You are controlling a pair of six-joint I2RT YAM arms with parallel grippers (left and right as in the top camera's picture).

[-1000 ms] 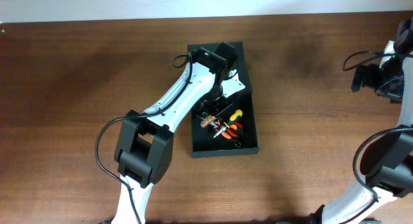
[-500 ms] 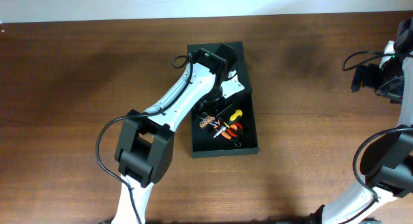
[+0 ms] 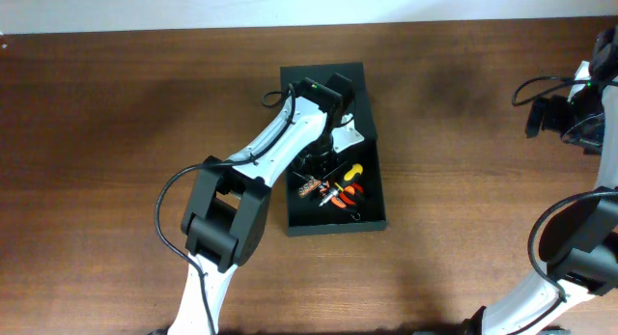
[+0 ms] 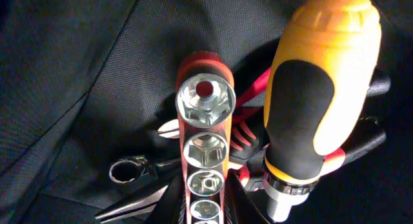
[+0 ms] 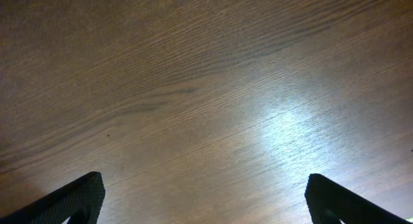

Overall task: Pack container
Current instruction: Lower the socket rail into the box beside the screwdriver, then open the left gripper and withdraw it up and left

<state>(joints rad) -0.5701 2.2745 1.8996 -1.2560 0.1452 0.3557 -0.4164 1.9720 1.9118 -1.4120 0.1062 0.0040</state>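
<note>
The container (image 3: 378,202) is a matte black open box at the table's middle, with hand tools on its floor. My left gripper (image 3: 320,165) reaches down inside it. In the left wrist view its fingers (image 4: 205,208) are shut on both sides of a red socket rail (image 4: 205,137) carrying chrome sockets. A yellow-and-black screwdriver (image 4: 316,88) lies just right of the rail, over red-handled pliers (image 4: 248,130). My right gripper (image 5: 206,195) is open and empty above bare wood at the table's far right (image 3: 543,113).
A small ring-end wrench (image 4: 124,170) lies on the container floor left of the rail. The screwdriver (image 3: 352,171) and orange pliers (image 3: 345,195) sit in the container's near half. The container's walls surround my left gripper.
My left arm has shifted slightly lower inside the container. The right arm has not moved.
</note>
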